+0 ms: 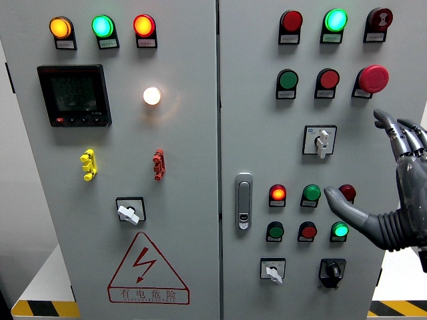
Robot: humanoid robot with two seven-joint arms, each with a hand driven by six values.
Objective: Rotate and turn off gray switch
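Note:
A gray rotary switch (320, 141) sits on a white square plate in the middle of the right cabinet door, its lever pointing down. My right hand (365, 163) comes in from the right edge and hovers in front of the panel, just right of and below that switch. It is open with the fingers (389, 127) spread upward and the thumb (341, 202) stretched left over a dark red button. The hand touches no switch. Two similar gray switches show lower down, one on the left door (128, 213) and one at the bottom of the right door (272, 271).
The panel carries several lit and unlit indicator lamps, a red mushroom stop button (373, 79), a black rotary knob (331, 270), a door handle (243, 200), a meter display (74, 95) and a high-voltage warning triangle (147, 270).

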